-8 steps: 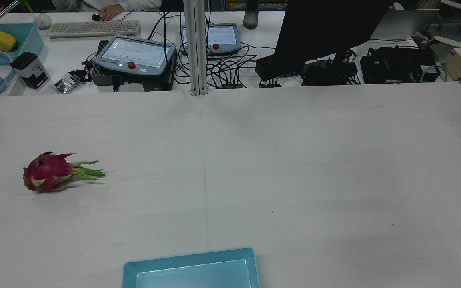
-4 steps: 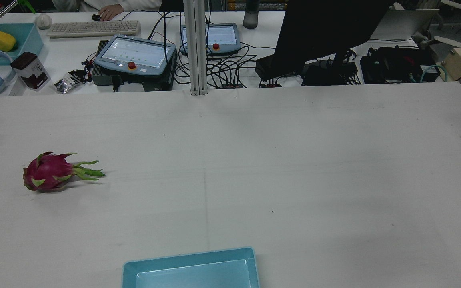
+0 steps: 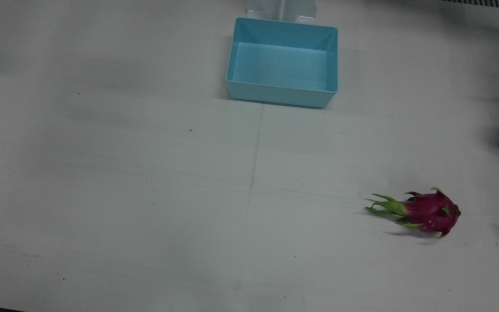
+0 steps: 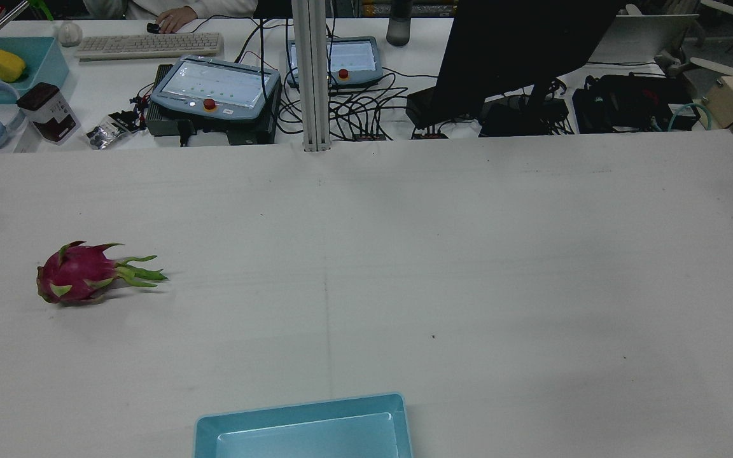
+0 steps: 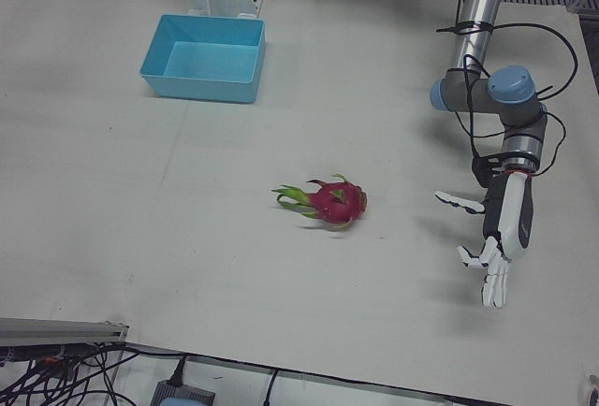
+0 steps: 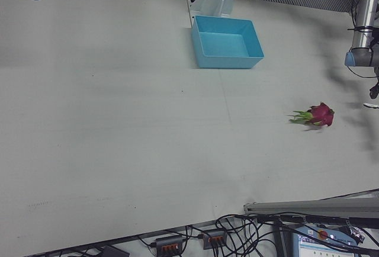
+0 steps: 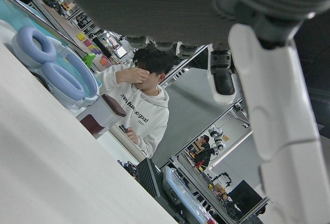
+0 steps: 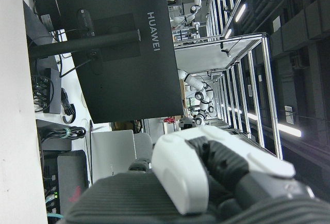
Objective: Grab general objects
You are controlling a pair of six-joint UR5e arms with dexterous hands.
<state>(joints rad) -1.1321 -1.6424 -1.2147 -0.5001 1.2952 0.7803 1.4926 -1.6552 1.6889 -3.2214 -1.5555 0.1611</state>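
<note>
A magenta dragon fruit (image 5: 332, 203) with green leaf tips lies on its side on the white table, alone in the left arm's half; it also shows as the dragon fruit (image 3: 427, 212) in the front view, the dragon fruit (image 4: 77, 273) in the rear view and the dragon fruit (image 6: 317, 115) in the right-front view. My left hand (image 5: 496, 238) hangs off to the fruit's side, well apart from it, fingers spread and empty. Its fingers (image 7: 273, 105) show along the top and right of the left hand view. Of my right hand (image 8: 206, 177) only a white-and-black part shows close up, over no object.
An empty light-blue bin (image 3: 275, 95) stands at the robot's edge of the table, mid-way between the arms. Beyond the far edge are two teach pendants (image 4: 214, 86), a monitor (image 4: 519, 51), cables, a keyboard and a seated person (image 7: 144, 115).
</note>
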